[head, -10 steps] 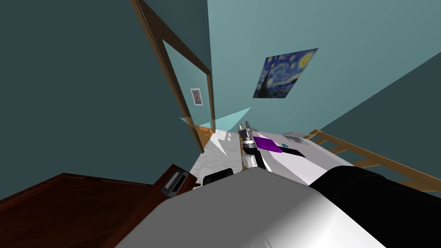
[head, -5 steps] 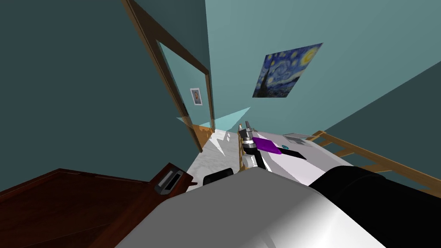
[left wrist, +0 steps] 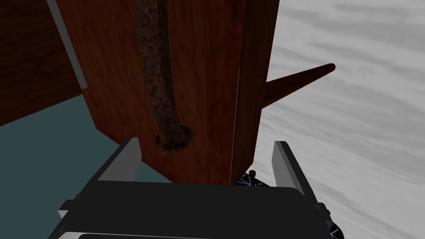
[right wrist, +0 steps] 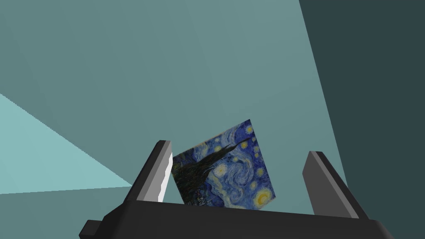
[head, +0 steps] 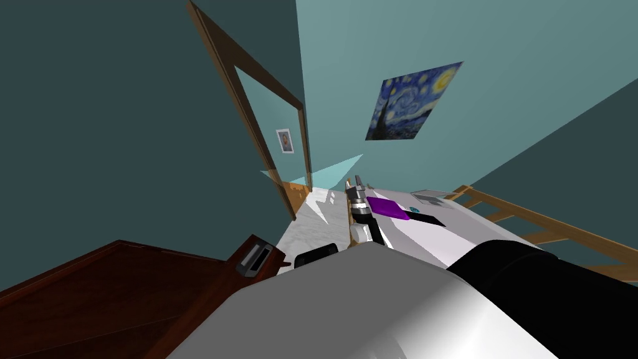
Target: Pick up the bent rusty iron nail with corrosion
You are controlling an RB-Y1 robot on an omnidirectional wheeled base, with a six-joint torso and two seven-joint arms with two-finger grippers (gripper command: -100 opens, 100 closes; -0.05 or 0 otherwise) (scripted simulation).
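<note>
Item: rusty nail (left wrist: 158,83), dark brown with orange pitting, shaft slightly curved, lying flat on a red-brown wooden top (left wrist: 203,74) at the near left of the scene, close to the top's corner. Orientation: the round head is nearest the hand and the long axis runs straight away from it toward the far end of the board; the nail's point is out of frame. Left gripper (left wrist: 207,142): fingers (left wrist: 124,159) spread apart, holding nothing, poised just short of the nail's head. The head sits in line with the gap but nearer one finger than the other. The gap lies across the shaft, so the coming move is judged to need a short advance along the nail's axis and a small sideways correction to centre it before closing. A thin round shaft on flat wood may roll or slip from blade-like fingers. In the head view, the small dark box at the wooden top's corner is probably the left gripper (head: 254,257), though it is too small to be sure. Right gripper (head: 358,182): held at far centre, well apart from the nail, fingers likewise spread and empty; the left arm is plainly the nearer. Adjacent: a splayed wooden leg (left wrist: 299,79) under the top, and pale grey veined floor (left wrist: 352,132).
</note>
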